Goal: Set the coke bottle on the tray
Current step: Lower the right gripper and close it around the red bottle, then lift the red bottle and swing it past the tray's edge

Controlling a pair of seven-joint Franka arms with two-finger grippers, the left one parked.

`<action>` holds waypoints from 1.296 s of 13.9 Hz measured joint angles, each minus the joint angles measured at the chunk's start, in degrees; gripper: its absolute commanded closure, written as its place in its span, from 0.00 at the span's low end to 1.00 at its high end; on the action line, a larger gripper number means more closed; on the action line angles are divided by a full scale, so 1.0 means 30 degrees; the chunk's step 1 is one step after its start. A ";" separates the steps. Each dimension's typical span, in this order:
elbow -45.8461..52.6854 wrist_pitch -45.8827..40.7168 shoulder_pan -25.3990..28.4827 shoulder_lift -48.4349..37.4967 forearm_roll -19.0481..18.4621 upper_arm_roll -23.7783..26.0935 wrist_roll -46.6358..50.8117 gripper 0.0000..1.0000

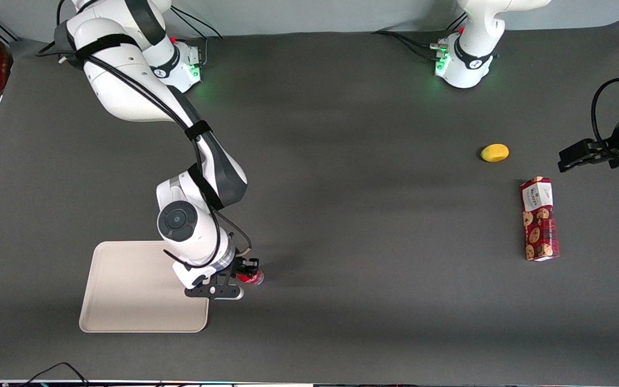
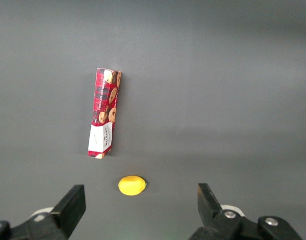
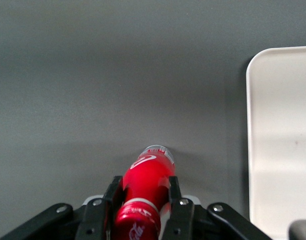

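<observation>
The coke bottle (image 1: 251, 277) is a small red bottle with white lettering and a clear base. It stands on the dark mat just beside the tray's edge. My right gripper (image 1: 243, 272) is shut on it. In the right wrist view the gripper (image 3: 143, 192) has both black fingers pressed against the bottle's (image 3: 148, 180) red sides, the clear base pointing away from the camera. The tray (image 1: 127, 290) is flat and beige, and it lies beside the bottle. Its rim also shows in the right wrist view (image 3: 282, 140). Part of the tray is hidden under my wrist.
A long red cookie box (image 1: 539, 218) and a yellow lemon (image 1: 495, 152) lie toward the parked arm's end of the table. Both show in the left wrist view too, the box (image 2: 105, 113) and the lemon (image 2: 132, 185).
</observation>
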 measured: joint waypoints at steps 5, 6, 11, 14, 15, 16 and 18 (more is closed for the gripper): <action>0.0136 -0.1934 -0.0202 -0.0603 -0.0019 0.0012 -0.0051 1.00; 0.0191 -0.2540 -0.0299 -0.1073 -0.0023 0.0010 -0.0104 1.00; 0.0366 -0.5939 -0.1123 -0.4579 -0.0024 0.0016 -0.2282 1.00; 0.0346 -0.7696 -0.2442 -0.6411 -0.0023 0.0028 -0.5673 1.00; 0.0338 -0.8242 -0.2965 -0.6879 -0.0023 0.0022 -0.6989 1.00; 0.0330 -0.8690 -0.3486 -0.7228 -0.0024 0.0001 -0.8322 1.00; 0.0305 -0.9245 -0.4645 -0.7577 -0.0022 -0.0050 -1.1293 1.00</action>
